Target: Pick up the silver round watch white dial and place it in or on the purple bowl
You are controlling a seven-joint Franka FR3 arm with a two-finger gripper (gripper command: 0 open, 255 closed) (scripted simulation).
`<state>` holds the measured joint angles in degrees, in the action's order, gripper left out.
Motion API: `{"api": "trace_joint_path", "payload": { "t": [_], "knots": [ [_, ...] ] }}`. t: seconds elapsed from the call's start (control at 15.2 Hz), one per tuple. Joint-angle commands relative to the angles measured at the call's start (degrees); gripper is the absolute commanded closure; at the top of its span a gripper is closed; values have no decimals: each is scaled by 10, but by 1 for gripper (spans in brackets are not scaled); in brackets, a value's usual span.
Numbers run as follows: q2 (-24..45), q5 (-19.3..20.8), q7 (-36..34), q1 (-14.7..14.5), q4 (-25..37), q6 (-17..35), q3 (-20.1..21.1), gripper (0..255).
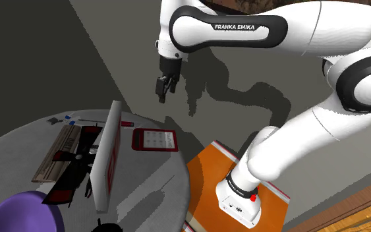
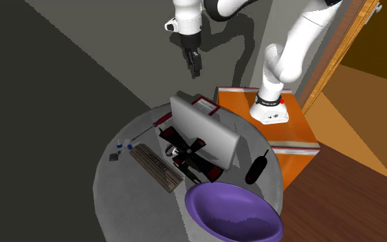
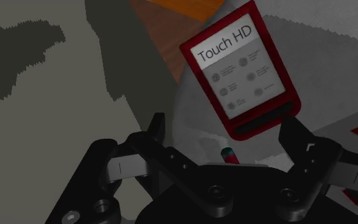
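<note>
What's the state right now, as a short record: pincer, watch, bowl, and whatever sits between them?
pincer: open, empty, raised near the red e-reader side of the table
watch: probably the silvery round thing by the black-and-red blades, between the keyboard and the upright slab; too small to confirm
purple bowl: at the table's rim, nothing in it
in between: upright grey slab and the keyboard
status: watch not yet grasped
</note>
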<state>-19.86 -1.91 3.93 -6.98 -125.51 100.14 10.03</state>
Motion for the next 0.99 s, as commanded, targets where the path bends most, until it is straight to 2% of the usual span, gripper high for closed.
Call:
{"api": "trace_joint_path", "payload": {
  "t": [0.0, 0.46, 0.92],
  "knots": [
    [42, -5, 2, -7, 25, 13, 8, 0],
    [173, -17, 5, -34, 104, 51, 40, 0],
    [308, -15, 6, -66, 209, 67, 69, 0]
  ]
}}
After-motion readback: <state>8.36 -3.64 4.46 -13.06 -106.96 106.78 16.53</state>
